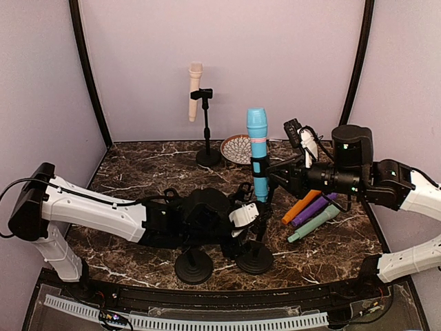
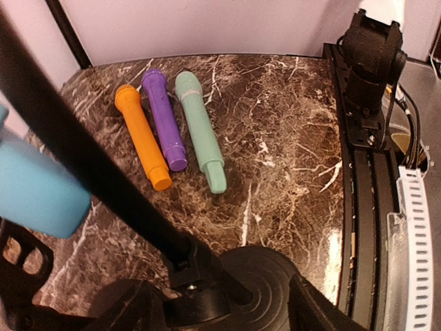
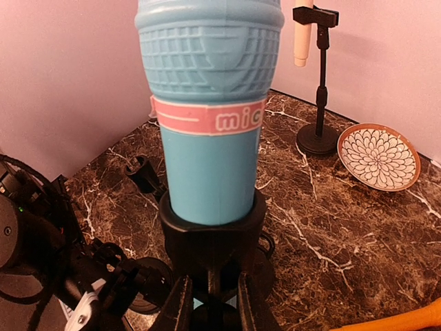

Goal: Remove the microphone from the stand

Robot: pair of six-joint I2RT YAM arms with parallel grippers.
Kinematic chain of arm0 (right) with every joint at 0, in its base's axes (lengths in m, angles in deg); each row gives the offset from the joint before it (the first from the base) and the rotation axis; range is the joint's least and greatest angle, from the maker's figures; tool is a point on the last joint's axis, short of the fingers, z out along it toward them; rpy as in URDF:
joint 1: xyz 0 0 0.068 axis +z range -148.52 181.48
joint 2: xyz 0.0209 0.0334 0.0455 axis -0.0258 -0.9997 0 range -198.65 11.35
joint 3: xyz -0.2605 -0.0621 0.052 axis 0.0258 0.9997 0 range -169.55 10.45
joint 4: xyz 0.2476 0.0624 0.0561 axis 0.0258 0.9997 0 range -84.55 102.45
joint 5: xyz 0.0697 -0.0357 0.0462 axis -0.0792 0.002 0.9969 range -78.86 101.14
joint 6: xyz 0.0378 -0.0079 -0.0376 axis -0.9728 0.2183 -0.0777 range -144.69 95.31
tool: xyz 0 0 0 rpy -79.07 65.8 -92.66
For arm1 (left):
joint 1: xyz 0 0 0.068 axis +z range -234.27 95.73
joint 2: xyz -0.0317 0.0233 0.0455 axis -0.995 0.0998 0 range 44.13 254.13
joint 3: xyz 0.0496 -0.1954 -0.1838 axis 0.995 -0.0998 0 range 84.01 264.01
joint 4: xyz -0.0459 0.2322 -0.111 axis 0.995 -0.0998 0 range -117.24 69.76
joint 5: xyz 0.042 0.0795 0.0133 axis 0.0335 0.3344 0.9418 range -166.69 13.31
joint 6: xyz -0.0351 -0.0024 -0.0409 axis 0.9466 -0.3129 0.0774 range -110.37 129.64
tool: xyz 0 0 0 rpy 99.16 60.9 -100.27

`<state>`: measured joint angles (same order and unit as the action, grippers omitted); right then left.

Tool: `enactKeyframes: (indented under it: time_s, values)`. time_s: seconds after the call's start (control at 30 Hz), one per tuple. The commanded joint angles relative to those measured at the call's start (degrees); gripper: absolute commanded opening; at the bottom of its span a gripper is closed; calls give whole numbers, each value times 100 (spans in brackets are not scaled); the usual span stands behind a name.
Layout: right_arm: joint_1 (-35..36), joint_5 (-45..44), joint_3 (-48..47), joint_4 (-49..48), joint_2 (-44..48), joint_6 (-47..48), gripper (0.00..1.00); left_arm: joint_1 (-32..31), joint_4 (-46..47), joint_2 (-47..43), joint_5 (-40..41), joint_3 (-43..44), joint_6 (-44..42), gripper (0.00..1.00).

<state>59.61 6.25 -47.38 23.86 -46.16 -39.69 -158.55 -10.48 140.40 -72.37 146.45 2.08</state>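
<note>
The blue microphone (image 1: 257, 148) stands upright in the black clip (image 3: 212, 231) of a stand whose round base (image 1: 256, 258) rests near the table's front. My right gripper (image 3: 210, 307) is at clip height on the right side. Its fingers (image 3: 176, 303) are closed narrowly on the black mount just under the clip. My left gripper (image 2: 227, 296) is about halfway up the stand's pole. Its fingers (image 2: 324, 310) stand apart on either side of the pole's joint above the base (image 2: 275, 276), with a gap showing.
A cream microphone (image 1: 196, 89) sits on a second stand (image 1: 207, 138) at the back, beside a patterned plate (image 1: 238, 148). Orange (image 2: 141, 134), purple (image 2: 164, 117) and green (image 2: 200, 127) microphones lie right of the stand. Another round base (image 1: 193, 265) stands front centre.
</note>
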Motion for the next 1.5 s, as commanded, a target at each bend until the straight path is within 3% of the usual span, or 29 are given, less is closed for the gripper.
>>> enactKeyframes:
  time_s: [0.0,0.17,0.3,0.47,0.53,0.93,1.2,1.47]
  values:
    - [36,45,-20,-800,191,22,0,-243,259,-402,277,-40,-1218,77]
    - [39,58,-19,-821,184,26,0,-564,481,-238,1326,-158,-2380,80]
    - [36,83,-38,-832,189,40,0,-698,608,-18,1903,-166,-2861,70]
    - [33,86,-39,-830,200,50,0,-719,700,166,2279,-105,-2952,59]
    - [39,86,-30,-818,200,49,0,-718,702,206,2319,-68,-2889,50]
    - [40,130,-25,-860,213,37,0,-702,725,346,2765,22,-2550,35]
    - [37,133,4,-849,249,87,0,-626,359,250,2429,59,-1827,14]
    - [41,461,21,-867,359,307,0,-160,-523,34,914,313,-14,4]
